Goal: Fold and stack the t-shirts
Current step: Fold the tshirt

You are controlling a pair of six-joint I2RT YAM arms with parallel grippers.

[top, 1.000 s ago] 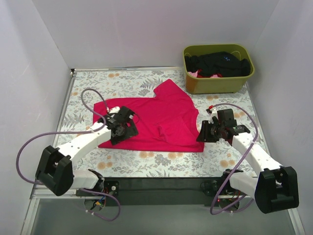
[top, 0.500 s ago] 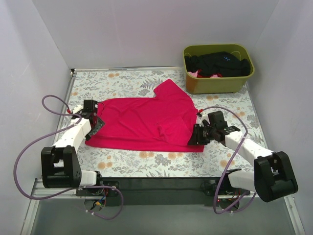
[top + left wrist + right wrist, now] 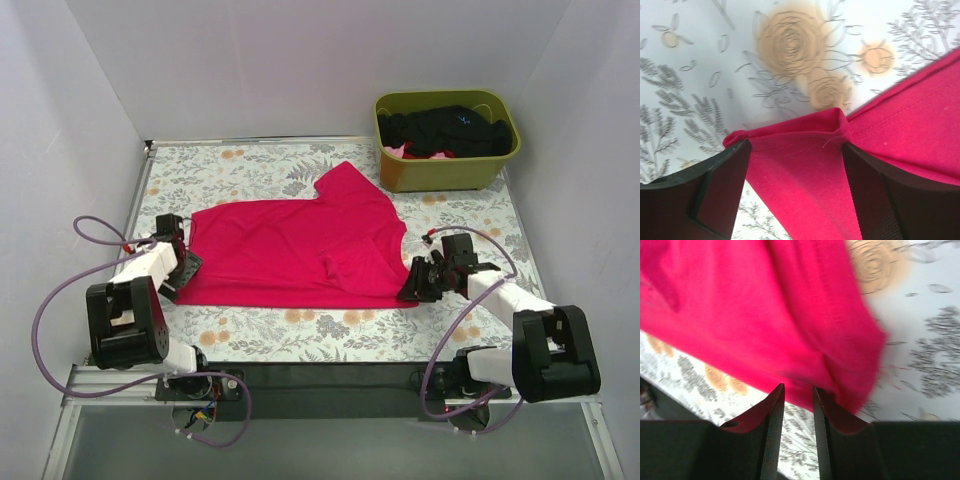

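The crimson-red t-shirt (image 3: 300,250) lies spread flat on the floral table, one sleeve pointing to the back. My left gripper (image 3: 183,275) is at its near-left corner. In the left wrist view the left gripper (image 3: 796,150) is wide open with the folded hem corner of the red t-shirt (image 3: 805,165) lying between its fingers. My right gripper (image 3: 410,288) is at the near-right corner. In the right wrist view the right gripper (image 3: 797,389) has its jaws a narrow gap apart with the edge of the red t-shirt (image 3: 765,315) between them. Black t-shirts (image 3: 450,128) lie in the bin.
An olive-green bin (image 3: 445,175) stands at the back right of the table and also holds a bit of pink cloth. White walls close in the left, back and right sides. The table's dark front edge (image 3: 320,375) runs between the arm bases.
The left gripper swept from over the shirt's middle left out to its near-left corner, flattening that side. The right gripper came down at the near-right corner.
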